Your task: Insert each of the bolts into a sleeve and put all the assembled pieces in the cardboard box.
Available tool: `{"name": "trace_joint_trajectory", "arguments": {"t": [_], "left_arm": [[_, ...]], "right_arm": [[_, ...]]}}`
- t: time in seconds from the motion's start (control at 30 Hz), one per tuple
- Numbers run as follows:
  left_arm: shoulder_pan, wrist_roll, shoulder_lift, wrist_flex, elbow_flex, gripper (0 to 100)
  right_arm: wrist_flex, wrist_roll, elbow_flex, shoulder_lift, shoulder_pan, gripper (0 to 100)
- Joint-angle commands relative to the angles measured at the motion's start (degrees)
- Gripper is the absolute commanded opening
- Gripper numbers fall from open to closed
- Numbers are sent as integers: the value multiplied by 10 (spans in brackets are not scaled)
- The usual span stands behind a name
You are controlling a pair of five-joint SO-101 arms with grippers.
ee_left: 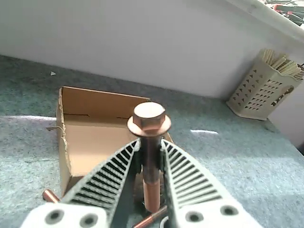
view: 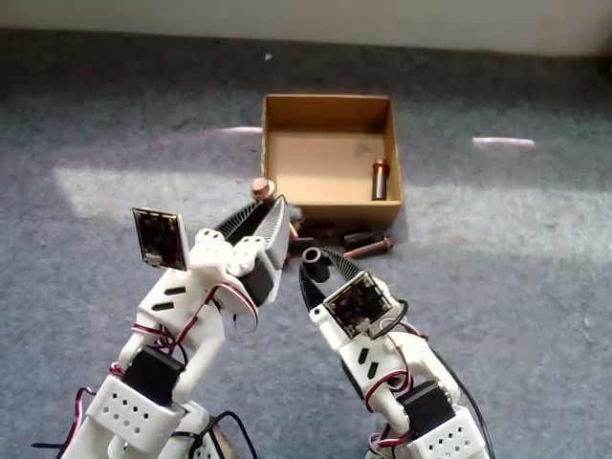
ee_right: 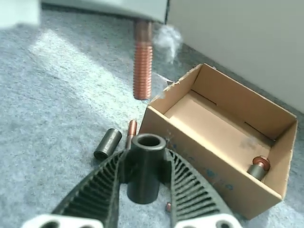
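My left gripper (view: 271,208) is shut on a copper bolt (ee_left: 150,156), held upright with its hex head (view: 262,187) up, just in front of the cardboard box (view: 330,206). My right gripper (view: 318,262) is shut on a dark sleeve (ee_right: 145,167), bore facing up. In the right wrist view the bolt's threaded end (ee_right: 142,71) hangs above and beyond the sleeve, apart from it. One assembled piece (view: 380,179) lies inside the box (ee_right: 204,156), against its right wall.
On the carpet in front of the box lie a loose bolt (view: 369,249) and a loose sleeve (view: 360,237). Another sleeve (ee_right: 108,144) and bolt (ee_right: 131,131) lie close to the box's corner. A slotted holder (ee_left: 265,90) stands by the wall.
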Motion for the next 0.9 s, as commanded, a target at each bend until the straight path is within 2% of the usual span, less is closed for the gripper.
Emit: {"name": "trace_joint_trajectory", "arguments": {"t": [0.0,0.13,0.67,0.87], "left_arm": [[42,9,-10,-18,1,6],[73,9,-10,-18,12,6],[73,4,-8,-18,29,6],[90,-28,-9,-18,37,6]], "right_arm": [[1,8,62,-7,-8,6],[2,6,62,-7,-8,6],[10,7,62,-12,-7,6],[10,7,62,-12,-6,5]]}}
